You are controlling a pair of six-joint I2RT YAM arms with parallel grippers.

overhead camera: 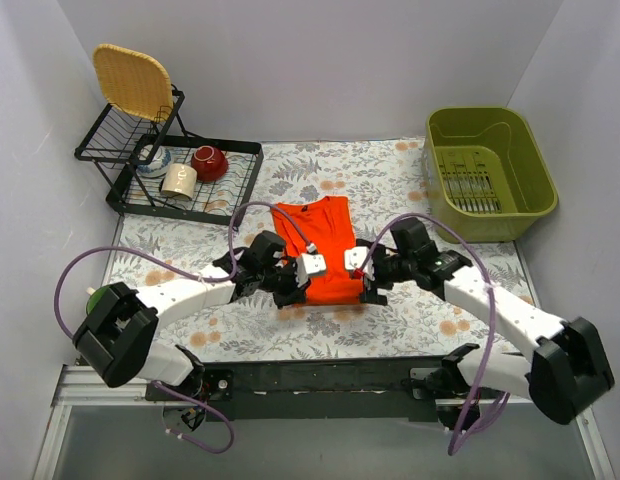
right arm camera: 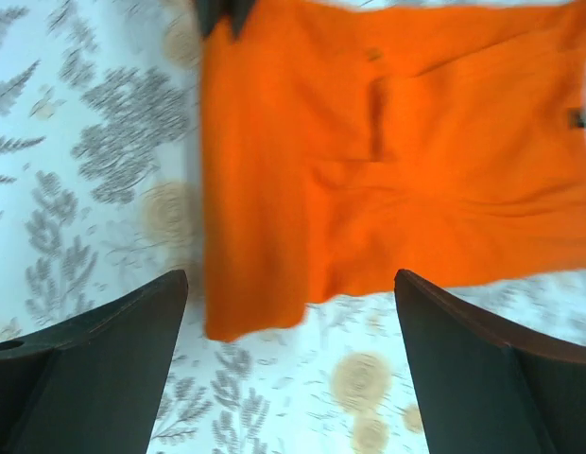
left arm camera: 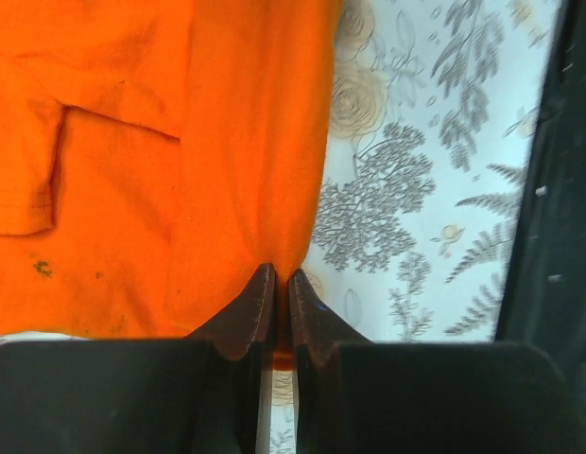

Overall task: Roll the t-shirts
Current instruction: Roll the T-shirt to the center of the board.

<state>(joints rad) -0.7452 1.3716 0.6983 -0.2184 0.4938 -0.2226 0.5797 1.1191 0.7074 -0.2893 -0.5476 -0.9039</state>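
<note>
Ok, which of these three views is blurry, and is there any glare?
Right wrist view: blurred all over, shirt edges and tablecloth print smeared. Left wrist view: sharper, seams readable, fingers nearly black. Top view: crisp, evenly lit, soft shadows, no glare.

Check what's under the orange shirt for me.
Only the flowered tablecloth shows around the shirt, which lies mostly flat with no obvious lump. Whatever sits directly beneath it is covered, so I cannot tell.

t-shirt (overhead camera: 325,250) | plain orange-red | folded to narrow strip, sleeve tucked in | flat on bench (overhead camera: 390,180) centre, lengthwise near-far
</note>
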